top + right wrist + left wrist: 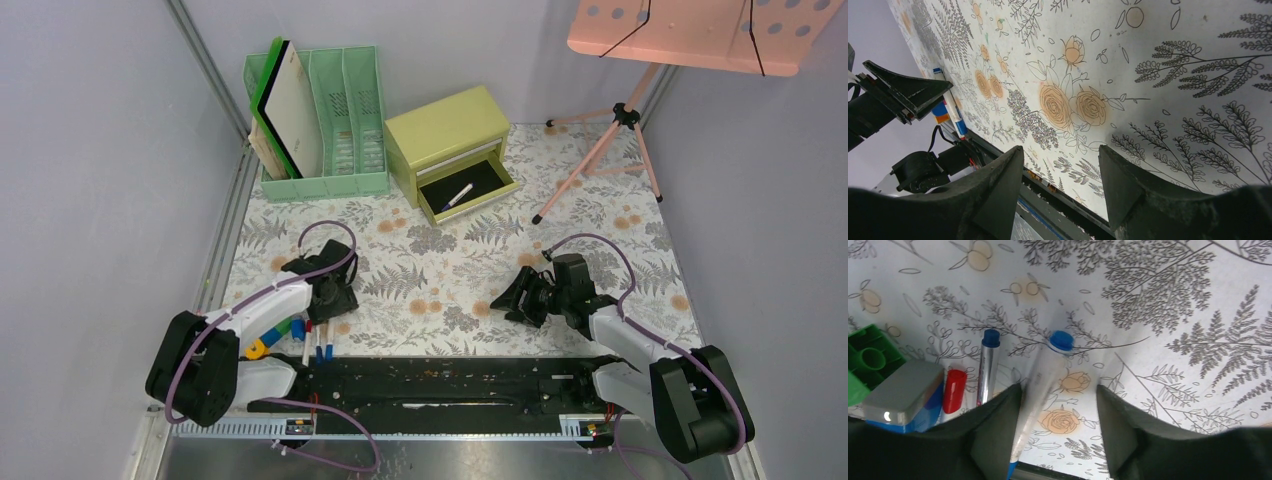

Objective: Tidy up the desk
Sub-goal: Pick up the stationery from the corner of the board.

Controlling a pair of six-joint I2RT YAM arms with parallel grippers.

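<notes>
Since the desk is a fixed, rigid top that spreads under both arms and carries the chest at its far edge, nothing of it gets lifted; tidying it means taking up the small things lying on it. These sit at the near edge, well apart from the chest and to its near left: two blue-capped pens, a red-capped pen, an eraser and a green block.

Poised low over that cluster, the left gripper has its jaws apart, and one pen runs between them, close to one finger. The other pen lies just outside that finger. This gripper pinches nothing yet.

Such a pen is probably light and stiff, with a smooth round barrel that could roll on the slick covering or twist in the pads. A hold across mid-barrel, clear of the cap, looks best.

Nearer than the chest and to its right, the right gripper hangs above bare desk, jaws spread and empty. The chest's drawer stands open with a pen inside.
</notes>
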